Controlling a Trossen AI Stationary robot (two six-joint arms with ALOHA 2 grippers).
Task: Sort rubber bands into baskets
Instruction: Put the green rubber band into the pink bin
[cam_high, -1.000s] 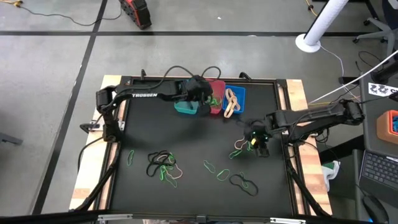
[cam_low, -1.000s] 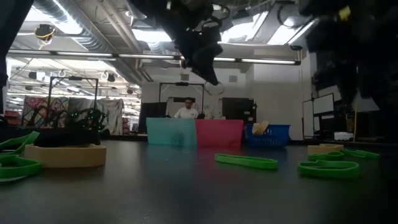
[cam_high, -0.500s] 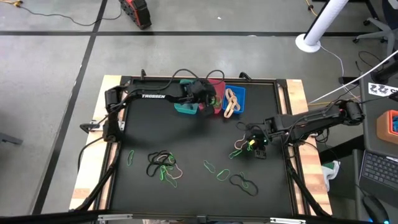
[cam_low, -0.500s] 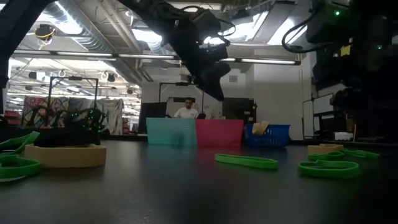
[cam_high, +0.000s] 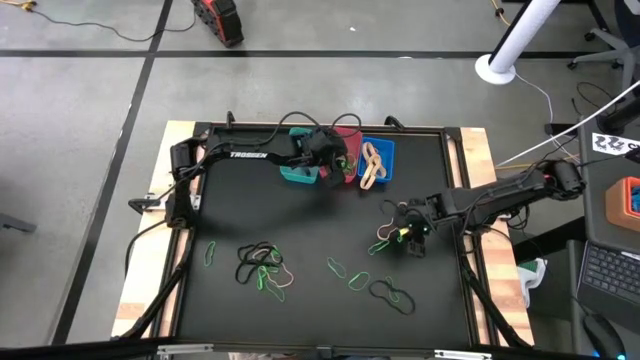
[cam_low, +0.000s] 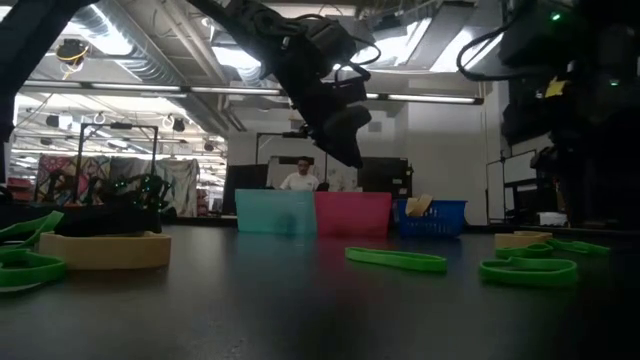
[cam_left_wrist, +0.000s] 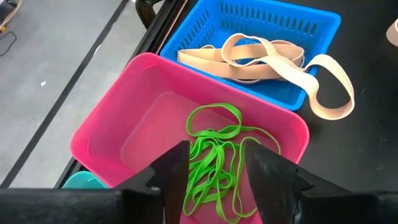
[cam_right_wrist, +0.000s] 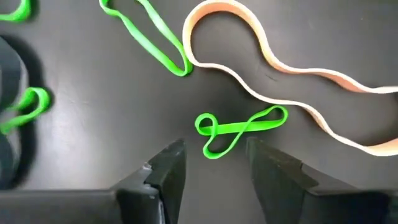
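Black tabletop (cam_high: 230, 210): sorting partly done. Green bands (cam_left_wrist: 214, 163) lie in pink basket (cam_left_wrist: 118, 134) under open left claw (cam_left_wrist: 217, 180); tan bands (cam_left_wrist: 261, 53) in blue basket (cam_left_wrist: 311, 22). Many loose bands (cam_high: 262, 267) remain nearby. Right claw (cam_right_wrist: 211, 163), open, hovers over a green band (cam_right_wrist: 239, 129).

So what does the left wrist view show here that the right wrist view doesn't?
Only the left wrist view: the pink basket holding green rubber bands, the blue basket with tan bands, one draping over its rim, and the open left gripper above the pink basket.

Only the right wrist view: loose bands flat on the black mat, a twisted green band, a longer green loop and a wavy tan band, with the open right gripper over the twisted one.

Both: open fingers, green and tan bands.
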